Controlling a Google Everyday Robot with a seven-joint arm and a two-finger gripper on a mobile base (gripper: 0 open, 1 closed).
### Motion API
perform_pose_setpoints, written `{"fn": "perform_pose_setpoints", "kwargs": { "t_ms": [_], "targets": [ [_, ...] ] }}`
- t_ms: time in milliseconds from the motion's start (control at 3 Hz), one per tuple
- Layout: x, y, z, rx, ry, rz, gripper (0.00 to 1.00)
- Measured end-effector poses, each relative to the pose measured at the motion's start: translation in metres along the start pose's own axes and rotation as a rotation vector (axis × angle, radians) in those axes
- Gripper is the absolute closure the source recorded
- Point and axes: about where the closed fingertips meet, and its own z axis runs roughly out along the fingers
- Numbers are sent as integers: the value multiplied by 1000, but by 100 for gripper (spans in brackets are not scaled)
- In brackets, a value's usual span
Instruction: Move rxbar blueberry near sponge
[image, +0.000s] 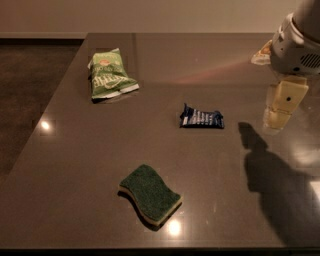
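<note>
Standing at the near edge of the table (75, 165), one sees a dark, glossy surface with a few small lamp reflections on it. The rxbar blueberry (201, 118) lies flat a little right of the middle, a small dark-blue wrapper with white lettering and its long side running left to right. Nothing touches it.

The sponge (150, 192) lies nearer to the front edge and to the left of the bar, well apart from it. Its dark green rough side is up and the pale yellow foam shows along its wavy front edge. It sits at an angle, with one corner pointing to the front right.

A light green chip bag (107, 75) rests in the far left part of the table, far from both the bar and the sponge.

The claw (276, 117) hangs at the right side, above the table and to the right of the bar, not touching it and holding nothing that I can see. It is pale yellow and points down. Whether it is apart or together I cannot tell from here. Above it is the white rounded body of the arm (295, 45), which goes out of sight at the top right corner. The arm's dark shadow (272, 175) falls on the table in front of the claw.
</note>
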Motion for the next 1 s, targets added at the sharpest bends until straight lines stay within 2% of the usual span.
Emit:
{"fn": "perform_pose_setpoints", "kwargs": {
  "t_ms": [667,1000],
  "targets": [
    [-3,-39,48,-77,-26,-148,0],
    [-12,-49,76,-126,-65,-224,0]
  ]
}}
